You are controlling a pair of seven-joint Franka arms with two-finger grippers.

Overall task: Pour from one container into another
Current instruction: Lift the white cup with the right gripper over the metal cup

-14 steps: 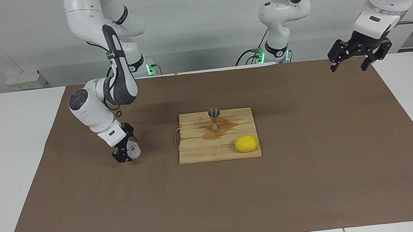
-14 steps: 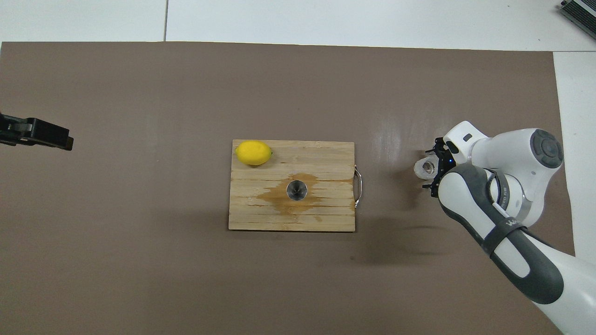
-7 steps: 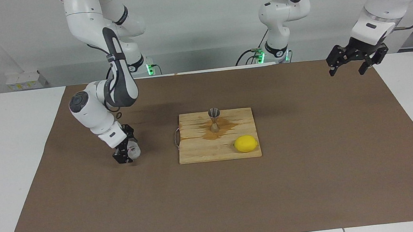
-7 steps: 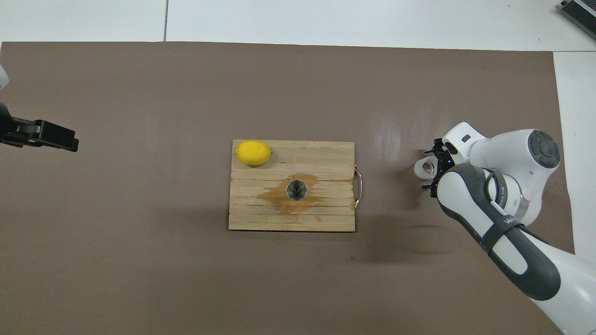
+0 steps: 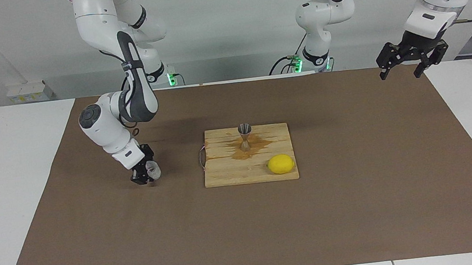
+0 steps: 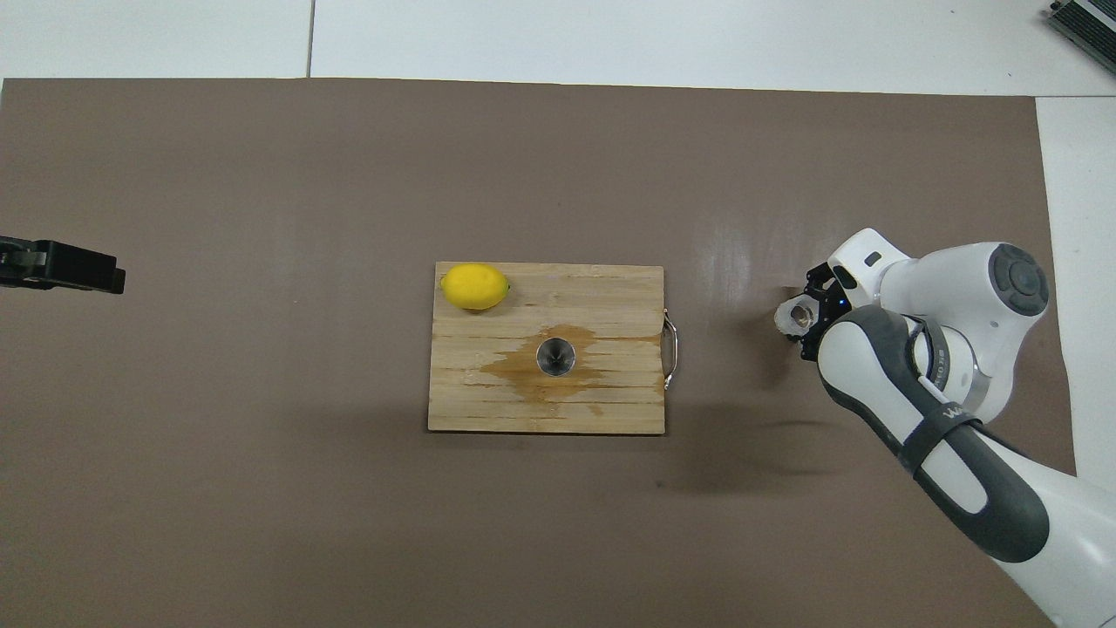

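Down on the brown mat [image 5: 360, 207] toward the right arm's end of the table, the clear textured cup [image 5: 153, 170] sits clamped between the closed fingers of the right gripper [image 5: 145, 175], well apart from the wooden cutting board [image 5: 232, 175]. On that board the steel jigger [image 5: 245, 136] stands upright in a brown wet stain [image 5: 259, 144], with a lemon [image 5: 281, 164] farther from the robots. Waiting raised over the mat's edge at the left arm's end, the left gripper [image 5: 405, 69] has its jaws apart and holds nothing.
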